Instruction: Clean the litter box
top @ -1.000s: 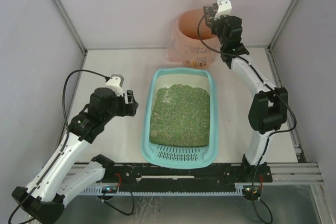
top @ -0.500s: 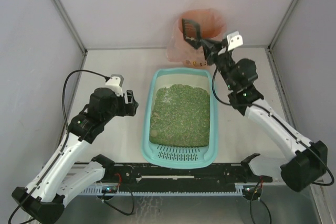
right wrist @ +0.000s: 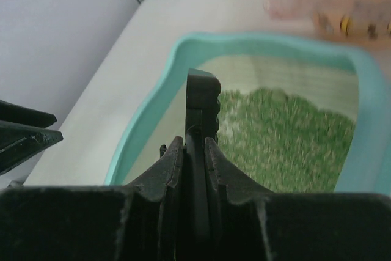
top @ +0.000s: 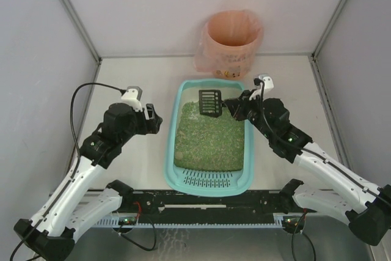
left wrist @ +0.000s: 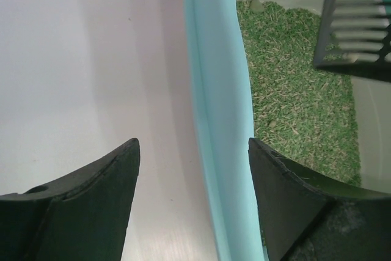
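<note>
Large light-teal rectangular plastic litter box (top: 170,145) sits centred on counter (top: 134,77), long axis near–far. Right jaws clenched on small black slotted plastic scoop (top: 209,102), head over far end; green granular litter (top: 211,139) lies below and nearward. Left jaws released, just beside left rim.

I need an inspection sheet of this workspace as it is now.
Surface: pale smooth table, no spilled litter seen.
Job's things: large light-teal plastic litter box, green granular litter inside, slotted end nearest the arms; small black slotted scoop over its far end.
Clutter: round bin with pink bag behind the box; nothing else seen.
Tools: left tool open at the box's left rim; right tool shut on the scoop's handle.
Cables: black cable looping left of the left tool.
Surroundings: plain grey walls, metal corner posts.
</note>
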You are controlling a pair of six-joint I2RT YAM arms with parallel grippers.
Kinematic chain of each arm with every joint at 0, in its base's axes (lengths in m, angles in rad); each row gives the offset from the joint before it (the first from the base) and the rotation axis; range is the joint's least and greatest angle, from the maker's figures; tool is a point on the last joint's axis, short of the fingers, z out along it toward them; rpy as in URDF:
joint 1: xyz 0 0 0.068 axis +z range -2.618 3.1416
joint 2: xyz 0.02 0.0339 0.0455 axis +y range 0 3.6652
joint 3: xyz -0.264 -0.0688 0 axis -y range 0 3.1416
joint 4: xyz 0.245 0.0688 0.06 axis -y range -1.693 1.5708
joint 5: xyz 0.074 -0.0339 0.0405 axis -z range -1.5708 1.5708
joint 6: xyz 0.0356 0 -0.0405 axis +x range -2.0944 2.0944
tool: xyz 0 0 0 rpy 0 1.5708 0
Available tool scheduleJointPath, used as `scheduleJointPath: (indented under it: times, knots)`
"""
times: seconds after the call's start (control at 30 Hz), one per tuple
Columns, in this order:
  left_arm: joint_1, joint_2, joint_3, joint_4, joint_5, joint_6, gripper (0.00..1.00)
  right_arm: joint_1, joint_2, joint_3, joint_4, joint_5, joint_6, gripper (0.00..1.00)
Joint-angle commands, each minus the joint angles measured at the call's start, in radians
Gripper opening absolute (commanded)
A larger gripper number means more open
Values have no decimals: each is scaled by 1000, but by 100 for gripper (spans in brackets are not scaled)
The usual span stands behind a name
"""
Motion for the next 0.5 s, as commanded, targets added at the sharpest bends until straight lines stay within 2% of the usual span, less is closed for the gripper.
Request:
scheduleJointPath:
  times: [0.0,0.17,0.47]
  knots:
    - [-2,-2,-71,102,40,-95,74,13,-2,-1,-179,66,276,0]
    - [-57,1,-131,194,61,-162,74,13,73,27,-234,76,368,0]
    - [-93,48,-169,223,36,-137,74,13,340,225,-396,5,325,0]
